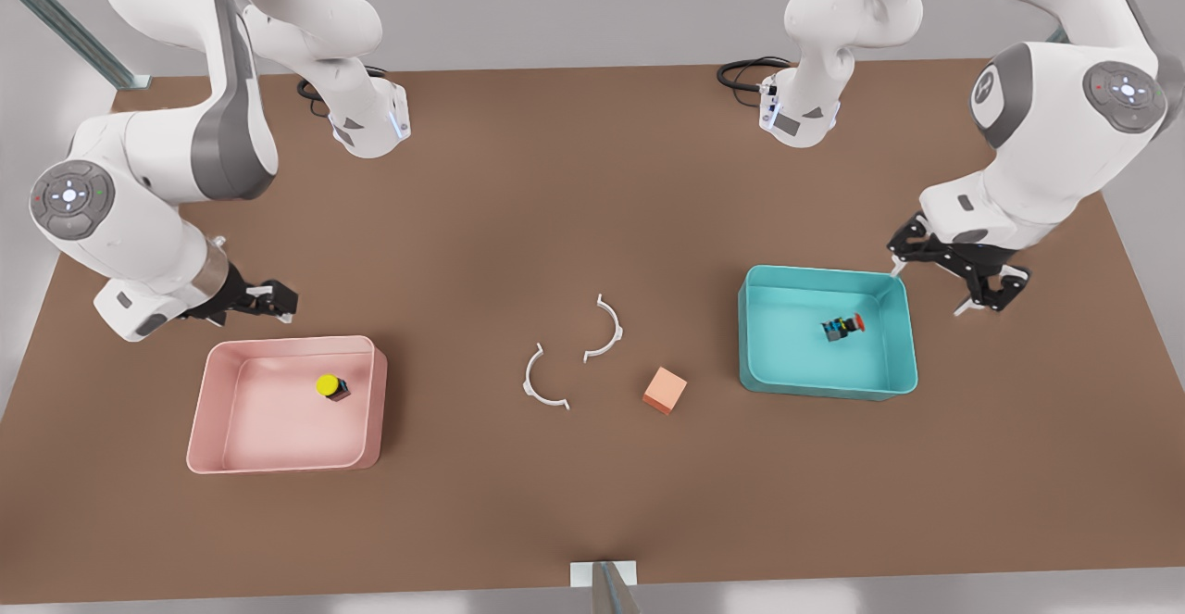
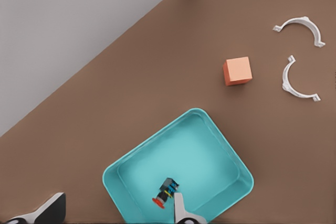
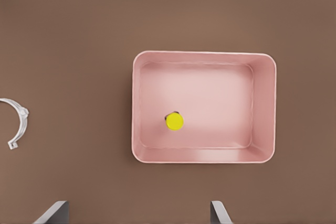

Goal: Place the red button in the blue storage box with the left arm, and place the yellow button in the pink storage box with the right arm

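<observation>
The red button (image 1: 842,327) (image 2: 166,191) lies tipped on its side inside the blue storage box (image 1: 768,369) (image 2: 131,174), at the front view's right. My left gripper (image 1: 930,288) (image 2: 116,216) hangs open just beyond that tray's far right corner, holding nothing. At the front view's left, the yellow button (image 1: 330,386) (image 3: 175,121) stands upright in the pink storage box (image 1: 231,447) (image 3: 262,103). My right gripper (image 1: 276,303) (image 3: 136,213) is open and empty, just behind the pink tray's far left corner.
A salmon cube (image 1: 665,390) (image 2: 237,71) sits on the brown table between the trays. Two white curved clips (image 1: 618,325) (image 1: 527,381) (image 2: 300,20) (image 2: 285,80) lie beside it. A metal post (image 1: 606,586) stands at the table's near edge.
</observation>
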Robot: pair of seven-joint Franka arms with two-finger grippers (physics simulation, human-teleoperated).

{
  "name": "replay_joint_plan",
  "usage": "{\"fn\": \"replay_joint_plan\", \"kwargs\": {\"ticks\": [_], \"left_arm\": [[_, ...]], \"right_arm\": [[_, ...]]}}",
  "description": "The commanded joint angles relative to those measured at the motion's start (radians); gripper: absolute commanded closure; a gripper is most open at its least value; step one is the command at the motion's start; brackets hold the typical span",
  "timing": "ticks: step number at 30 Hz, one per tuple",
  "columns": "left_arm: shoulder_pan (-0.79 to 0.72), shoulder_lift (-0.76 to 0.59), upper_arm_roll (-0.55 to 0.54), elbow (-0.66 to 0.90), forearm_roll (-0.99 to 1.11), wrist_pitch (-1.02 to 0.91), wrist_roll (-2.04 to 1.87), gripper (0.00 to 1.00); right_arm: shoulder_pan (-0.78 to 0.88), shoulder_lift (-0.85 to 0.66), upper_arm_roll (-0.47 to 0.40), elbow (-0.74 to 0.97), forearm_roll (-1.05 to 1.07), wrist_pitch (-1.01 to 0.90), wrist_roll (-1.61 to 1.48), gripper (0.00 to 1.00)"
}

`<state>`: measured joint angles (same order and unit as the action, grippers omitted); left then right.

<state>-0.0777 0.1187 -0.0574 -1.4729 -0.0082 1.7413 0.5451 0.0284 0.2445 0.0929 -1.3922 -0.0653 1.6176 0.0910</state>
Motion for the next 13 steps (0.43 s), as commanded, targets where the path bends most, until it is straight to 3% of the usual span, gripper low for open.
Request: {"fn": "replay_joint_plan", "kwargs": {"ticks": [1, 5, 13], "left_arm": [[-0.016, 0.006, -0.004, 0.014, 0.005, -0.100, -0.803, 0.00], [-0.016, 0.056, -0.002, 0.097, 0.007, -0.131, -0.855, 0.00], [-0.016, 0.056, -0.004, 0.097, 0.007, -0.131, -0.855, 0.00]], "right_arm": [[0.001, 0.010, -0.001, -0.001, -0.001, 0.021, -0.004, 0.00], [-0.001, 0.012, -0.001, -0.001, -0.001, 0.039, -0.002, 0.00], [0.005, 0.012, -0.001, 0.019, 0.001, 0.039, -0.004, 0.00]]}}
